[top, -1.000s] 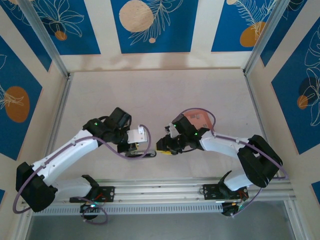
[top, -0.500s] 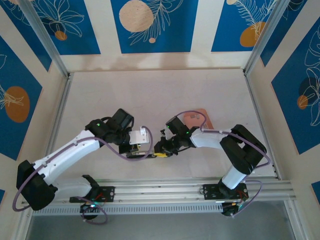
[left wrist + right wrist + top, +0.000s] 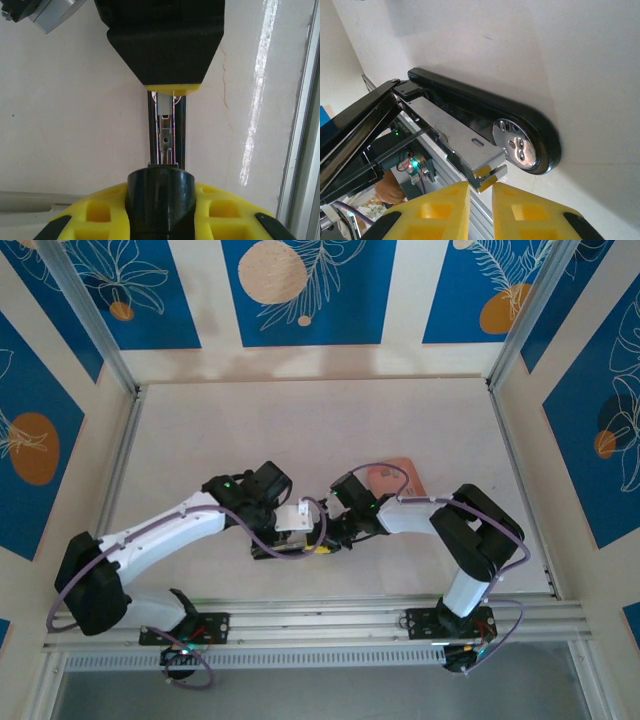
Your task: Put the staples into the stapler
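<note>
The black stapler [image 3: 288, 549] lies open near the table's front middle. My left gripper [image 3: 290, 524] is shut on its raised black top arm [image 3: 160, 200], which sits between the yellow fingers [image 3: 225, 215]. The bare metal magazine [image 3: 451, 131] stretches over the black base, past the chrome anvil [image 3: 516, 145]. My right gripper [image 3: 481, 192] faces the stapler's front end from the right [image 3: 329, 539]. Its yellow fingers stand a narrow gap apart, just short of the magazine's tip [image 3: 492, 174]. The salmon-pink tray [image 3: 402, 476] lies behind the right arm; the staples on it are too small to make out.
The aluminium rail [image 3: 320, 618] with both arm bases runs along the near edge, close in front of the stapler. The right arm's forearm [image 3: 420, 515] crosses in front of the tray. Open tabletop [image 3: 300, 430] extends toward the back wall.
My right gripper stayed at the stapler's front end and narrowed its jaws. The left arm shifted right, still holding the stapler's top arm.
</note>
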